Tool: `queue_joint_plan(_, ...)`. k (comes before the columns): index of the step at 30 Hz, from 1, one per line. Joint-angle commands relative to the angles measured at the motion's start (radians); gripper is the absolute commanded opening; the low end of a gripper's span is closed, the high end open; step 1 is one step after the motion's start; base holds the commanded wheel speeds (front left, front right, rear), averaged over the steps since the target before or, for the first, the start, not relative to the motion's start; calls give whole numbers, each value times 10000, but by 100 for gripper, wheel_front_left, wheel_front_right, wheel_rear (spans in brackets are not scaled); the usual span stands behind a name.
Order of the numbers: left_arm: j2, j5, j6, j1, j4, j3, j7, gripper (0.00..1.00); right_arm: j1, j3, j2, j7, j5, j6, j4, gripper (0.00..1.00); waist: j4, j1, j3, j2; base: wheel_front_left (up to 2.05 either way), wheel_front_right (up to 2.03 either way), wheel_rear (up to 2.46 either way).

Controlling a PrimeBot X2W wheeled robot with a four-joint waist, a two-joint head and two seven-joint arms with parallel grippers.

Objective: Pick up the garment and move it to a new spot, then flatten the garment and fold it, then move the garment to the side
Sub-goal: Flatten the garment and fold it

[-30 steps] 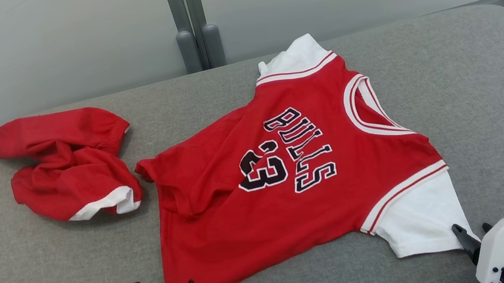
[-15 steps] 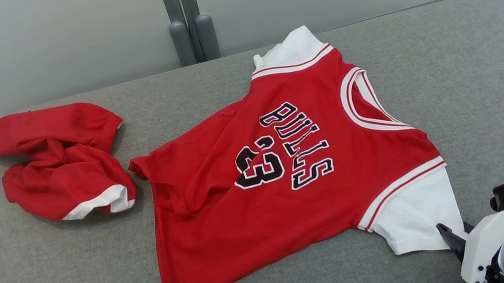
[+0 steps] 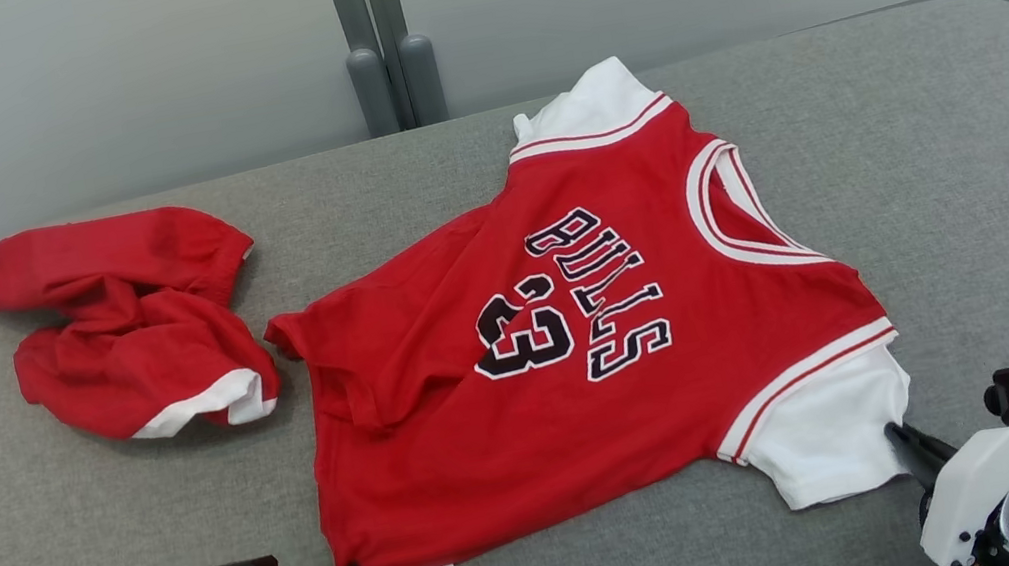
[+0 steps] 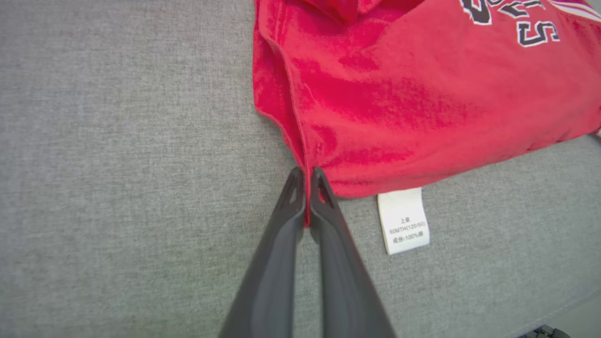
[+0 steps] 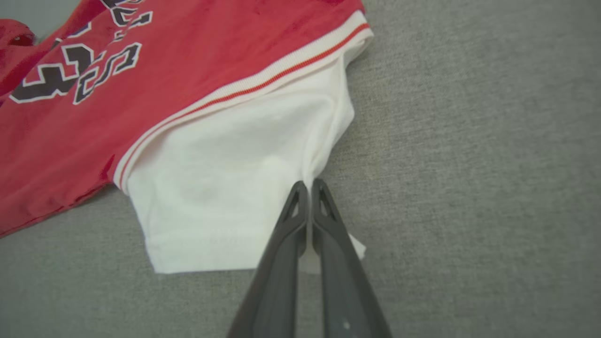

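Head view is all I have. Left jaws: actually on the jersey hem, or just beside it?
Observer: On it. The left wrist view shows the left jaws shut, with a red sliver of the jersey hem corner pinched between them.
Operator: Care tag caught too?
Observer: No. The tag lies flat on the grey cushion, apart from the jaws.
Operator: Right side?
Observer: The right wrist view shows the right jaws shut on the edge of the white sleeve, with white cloth between them.
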Motion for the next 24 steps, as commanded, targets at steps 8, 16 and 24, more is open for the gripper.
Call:
queue_joint_plan(8,647,334,-283,-1018,-1253,140,-457,0,-809,-429,-151,-1217,1257,0,-1469,0,27,0,248,0,0,0,0)
queue_joint_plan(16,1091,311,-799,-4821,-1044,-46,573,0,-4160,-354,-683,-1658,1717,2,-2056,0,11,0,2013,0,0,0,0)
queue_joint_plan(24,1156,-289,-932,-10021,391,-602,1095,0,-9198,-55,-680,-2012,1922,0,-718,0,-144,0,4107,0,0,0,0)
